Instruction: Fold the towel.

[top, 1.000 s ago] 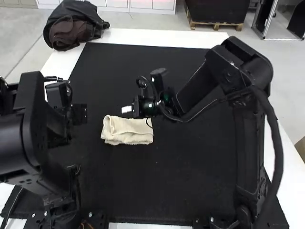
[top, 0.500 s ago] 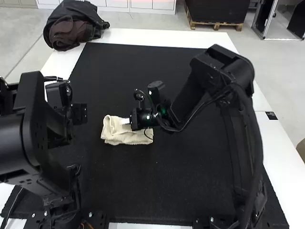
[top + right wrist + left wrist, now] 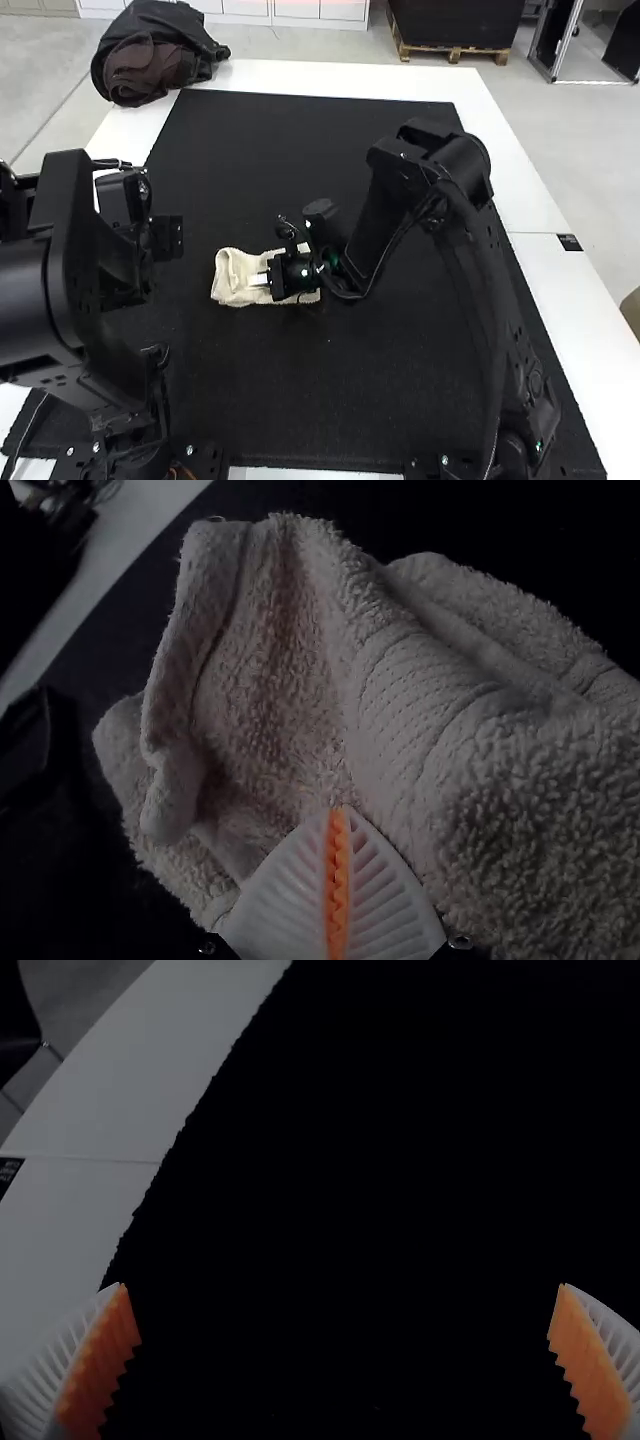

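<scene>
In the high view the cream towel (image 3: pixel 232 278) lies on the black mat as a small, thick folded bundle with an uneven left end. My right gripper (image 3: pixel 258 280) is low over its middle, white fingertips against the cloth. The right wrist view has my right gripper (image 3: pixel 340 815) shut, pads pressed together, tips at a crease of the rumpled towel (image 3: pixel 510 800); no cloth is visible between the pads. My left gripper (image 3: pixel 168 238) is left of the towel, partly behind its own arm, fingertips hidden there. By the left wrist view my left gripper (image 3: pixel 343 1305) is wide open, nothing between its fingers.
The black mat (image 3: pixel 300 140) covers most of the white table (image 3: pixel 570 300). A dark bag (image 3: pixel 155 50) sits at the far left corner. The right arm reaches over the mat's middle; the left arm stands along the left side.
My right gripper has come down and nearer the arms' side, from beyond the towel onto its middle. The towel's upper edge is slightly pushed down. The left arm has stayed still.
</scene>
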